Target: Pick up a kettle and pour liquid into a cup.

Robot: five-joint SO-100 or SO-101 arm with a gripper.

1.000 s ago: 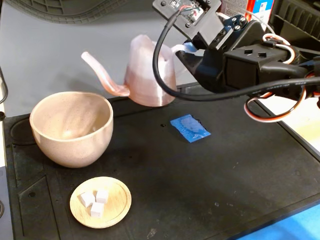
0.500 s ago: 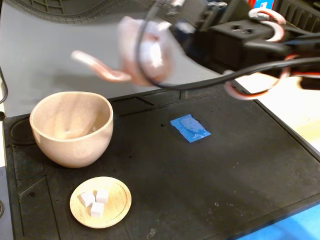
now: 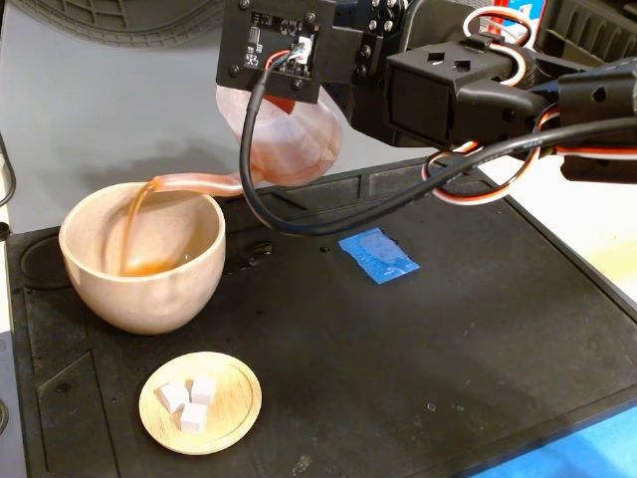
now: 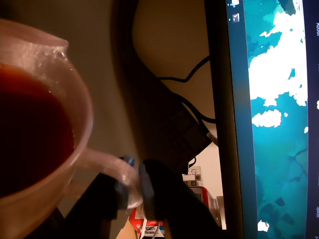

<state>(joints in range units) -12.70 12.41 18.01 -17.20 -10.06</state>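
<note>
kettle (image 3: pixel 284 134) lifted since earlier, jaws clamped on its handle (image 4: pixel 117 172), liquid (image 3: pixel 134 224) pouring into cup (image 3: pixel 144 264), emptying left

The arm (image 3: pixel 468 90) is built of matte black, blocky 3D-printed shells with small triangular and round cut-outs on top. A square black circuit board (image 3: pixel 276 48) sits at its front, with white lettering and a small white connector. A thick black cable (image 3: pixel 299 214) loops down from that board. Thin red, white and orange wires (image 3: pixel 498 25) curl over the joints.
</note>
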